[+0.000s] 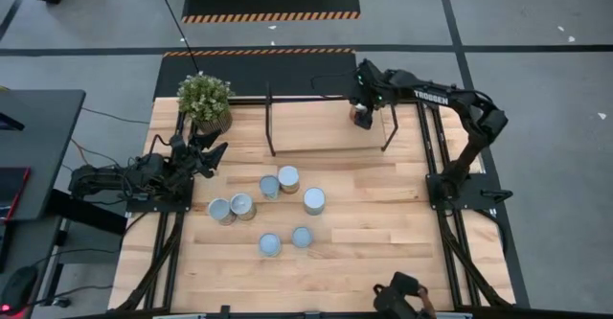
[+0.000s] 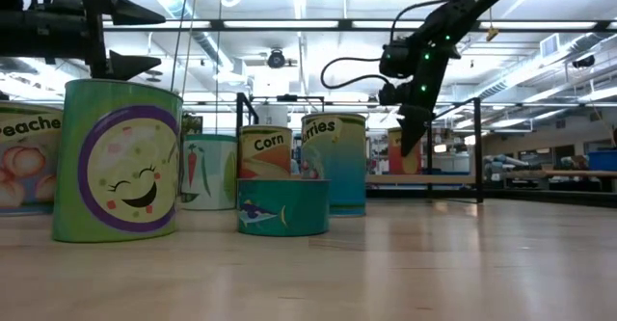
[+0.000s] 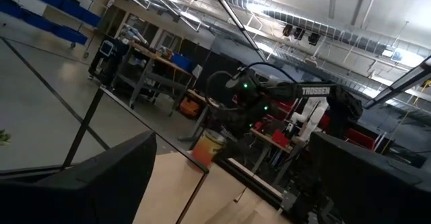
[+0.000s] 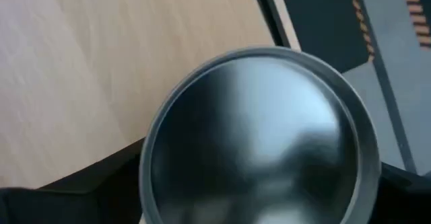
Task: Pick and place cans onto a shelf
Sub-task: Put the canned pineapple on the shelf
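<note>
Seven cans stand on their bases mid-table, among them a green one [image 2: 116, 162], a corn can [image 2: 265, 152], a short teal one [image 2: 282, 205] and silver-topped ones [image 1: 314, 200] [image 1: 270, 245]. My right gripper [image 1: 362, 116] is over the shelf [image 1: 326, 132] at the far side, shut on an orange can [image 2: 397, 152], whose silvery top [image 4: 256, 143] fills the right wrist view. My left gripper [image 1: 209, 152] is open and empty at the table's left, beside the plant, above the cans. My right gripper pinches the orange can between its two fingers [image 4: 67, 194], on opposite sides of the wall just under the top rim [image 4: 145, 173]. The fingers come from above, pointing down. The can is upright, its base at the shelf board; whether it rests there I cannot tell.
A potted green plant [image 1: 205, 99] stands at the far left corner, next to my left gripper. The shelf's thin black posts [image 1: 271, 118] [image 1: 388, 127] rise at either end of its board. Bare wood lies at the table's right and near side [image 1: 402, 223].
</note>
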